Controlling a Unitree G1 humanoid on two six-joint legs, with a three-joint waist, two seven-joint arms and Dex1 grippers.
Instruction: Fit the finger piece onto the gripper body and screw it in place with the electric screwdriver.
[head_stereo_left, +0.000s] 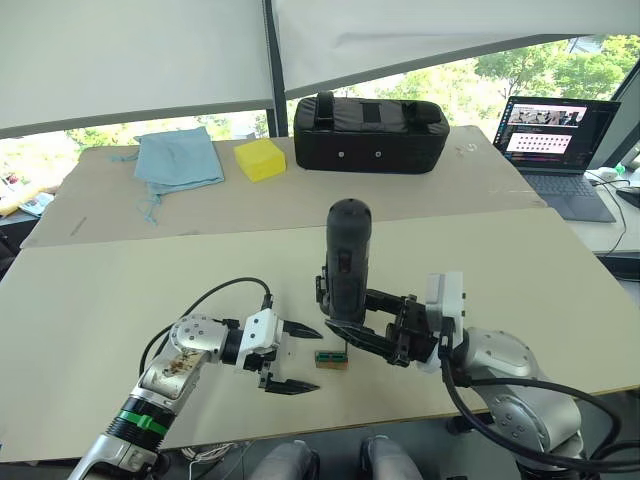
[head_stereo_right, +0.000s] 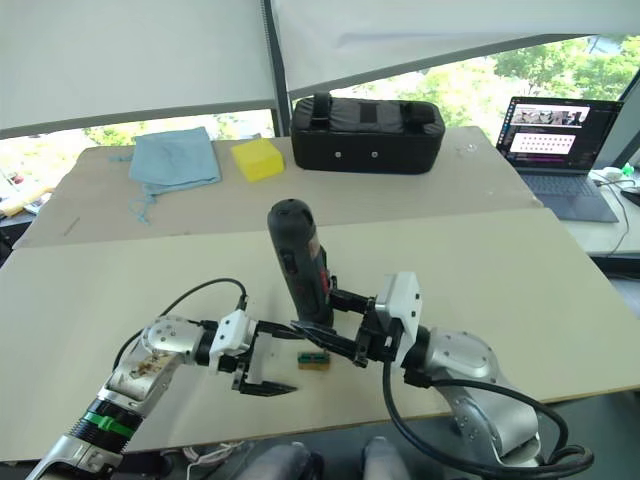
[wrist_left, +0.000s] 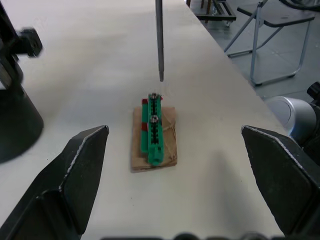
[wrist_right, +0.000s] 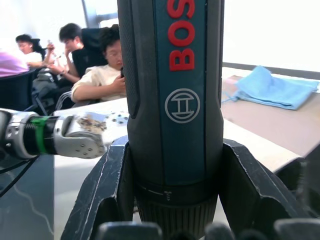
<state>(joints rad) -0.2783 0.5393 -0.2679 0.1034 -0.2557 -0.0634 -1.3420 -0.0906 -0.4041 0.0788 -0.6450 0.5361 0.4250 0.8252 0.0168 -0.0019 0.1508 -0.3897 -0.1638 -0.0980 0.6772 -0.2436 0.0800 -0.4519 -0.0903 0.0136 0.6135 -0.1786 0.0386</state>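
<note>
Beige worktop (head_stereo_left: 120, 290) carries a small green-and-brown block (head_stereo_left: 331, 359) near its front edge. Right gripper (head_stereo_left: 352, 325) clamps the electric screwdriver (head_stereo_left: 347, 258) upright, its bit (wrist_left: 159, 40) hanging just above the block. Left gripper (head_stereo_left: 290, 357) rests beside the block, fingers spread apart.

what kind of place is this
Probably an office or lab workspace: large pale worktables by windows, an open dark laptop, and seated people in the right wrist view.
</note>
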